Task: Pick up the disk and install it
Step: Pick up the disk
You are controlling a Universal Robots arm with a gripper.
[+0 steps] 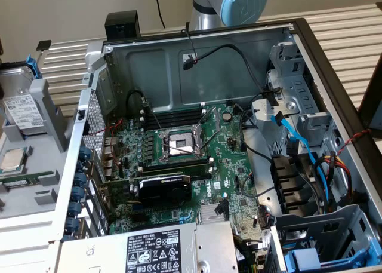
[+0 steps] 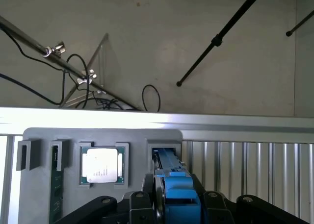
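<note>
The disk [image 1: 21, 109], a rectangular silver-metal hard drive with a white label clipped in a bright blue plastic carrier frame, stands on edge in a slot of the moulded grey plastic tray [image 1: 49, 178] at the exterior view's left, outside the computer. Near the disk in the same tray lies a small square silver processor chip [image 1: 14, 159], and just beside that a narrow green memory stick [image 1: 24, 181] in its own recess. The tray rests on the pale ribbed desk [image 1: 349, 28].

In the wrist view the black pincer [image 2: 177, 211] sits directly over the disk's blue edge, which runs from its tray slot into the middle of the pincer. Whether the pincer is pinching the frame or merely spread around it cannot be told. The chip sits in the recess next to the disk's slot, the memory stick one recess further on.

The large open grey metal computer case [image 1: 301, 34] takes the middle of the exterior view. Its green motherboard [image 1: 230, 165] is exposed, with a black graphics card [image 1: 164, 188] across it and a grey power supply box [image 1: 149, 252] with a black-and-white label at the near edge. A light blue flat cable [image 1: 296, 143] hangs by the drive cage on the exterior view's right, and a second blue plastic carrier [image 1: 305, 260] sits in the bay at the lower corner there. The grey robot arm [image 1: 236, 3] with a blue joint cap rises behind the case
</note>
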